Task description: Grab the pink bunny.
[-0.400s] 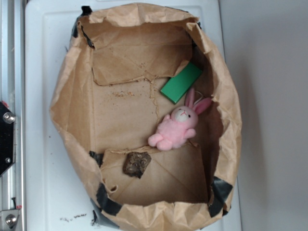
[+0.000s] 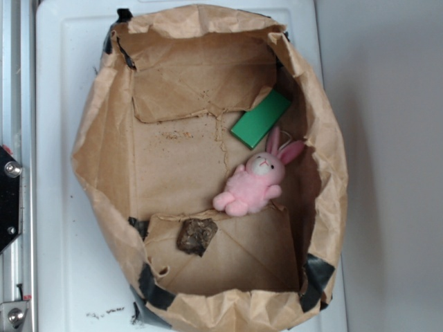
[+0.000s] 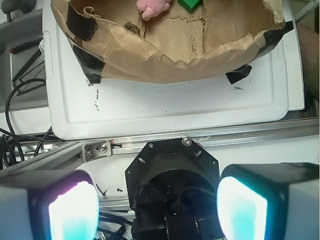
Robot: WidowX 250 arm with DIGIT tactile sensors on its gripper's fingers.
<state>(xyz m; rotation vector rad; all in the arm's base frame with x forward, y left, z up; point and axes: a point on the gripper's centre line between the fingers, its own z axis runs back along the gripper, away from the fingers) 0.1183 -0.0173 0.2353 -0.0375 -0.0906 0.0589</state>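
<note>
The pink bunny [image 2: 252,185] lies on the floor of an open brown paper bag [image 2: 104,152], toward its right side, ears pointing up-right. In the wrist view only the bunny's lower part [image 3: 152,7] shows at the top edge, inside the bag. My gripper [image 3: 157,210] does not appear in the exterior view. In the wrist view it stands open, its two glowing pads [image 3: 72,212] wide apart with nothing between them. It hangs over the robot's base, well outside the bag and far from the bunny.
A green block [image 2: 260,118] leans by the bunny's ears. A dark brown lump [image 2: 196,236] lies on the bag floor. The bag sits on a white tray [image 3: 165,107]. An aluminium rail [image 3: 210,137] and black cables [image 3: 20,95] lie near the gripper.
</note>
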